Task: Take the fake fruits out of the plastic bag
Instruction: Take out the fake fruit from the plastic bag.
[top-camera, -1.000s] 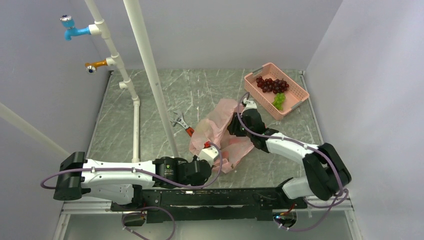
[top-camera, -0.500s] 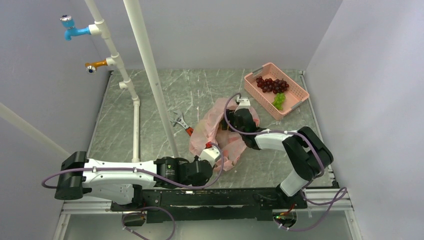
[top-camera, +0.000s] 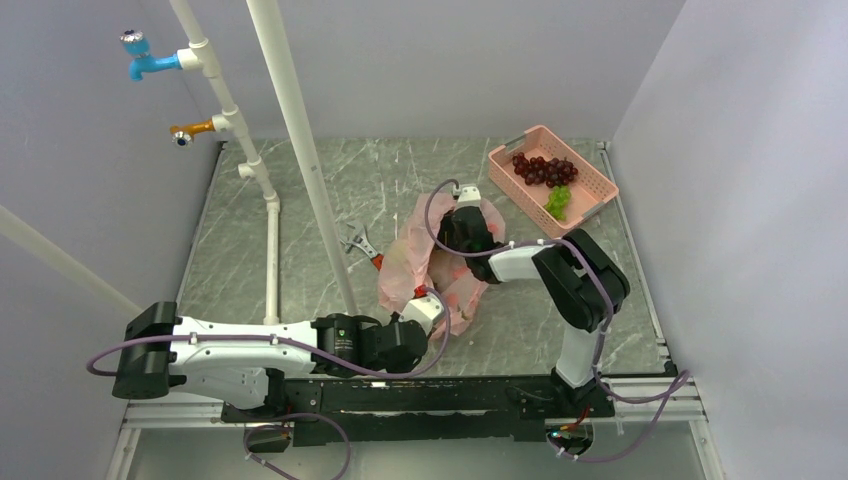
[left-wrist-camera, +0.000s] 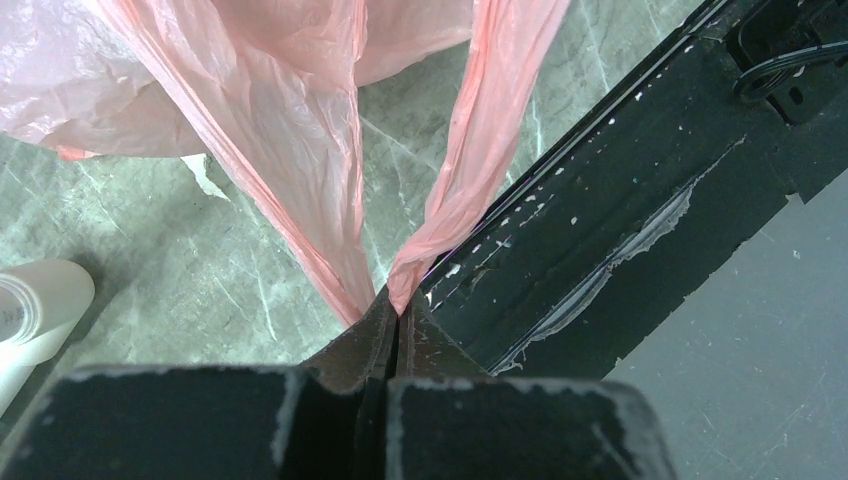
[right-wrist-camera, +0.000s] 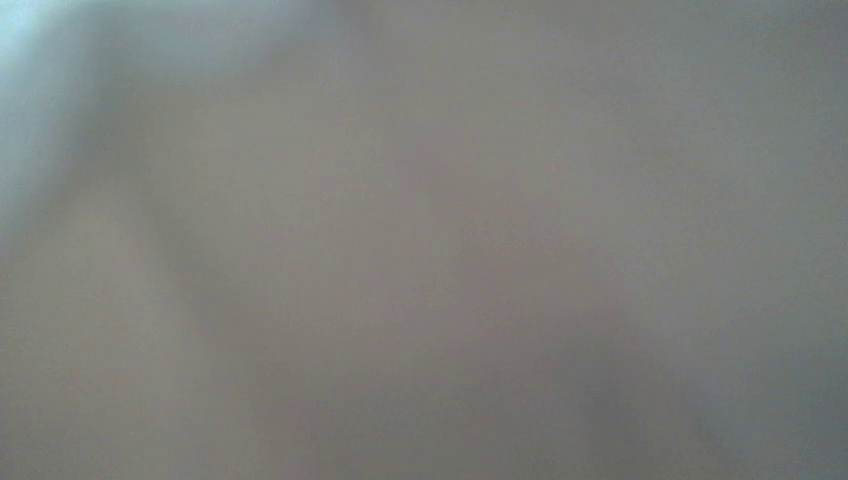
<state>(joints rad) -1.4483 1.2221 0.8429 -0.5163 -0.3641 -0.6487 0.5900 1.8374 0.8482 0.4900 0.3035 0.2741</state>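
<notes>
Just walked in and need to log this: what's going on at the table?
The left gripper is shut on the plastic bag, holding it taut. The right arm seems to reach into the bag; its fingers are hidden. A dark red grape bunch and a light green grape bunch lie in the pink basket.

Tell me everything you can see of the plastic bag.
The bag is thin, crinkly, translucent pink plastic, crumpled in a heap on the table. At its near edge two twisted strips pull taut into the shut left gripper. The right arm reaches onto its far side, fingertips hidden. Reddish patches show through it; what is inside cannot be told.
</notes>
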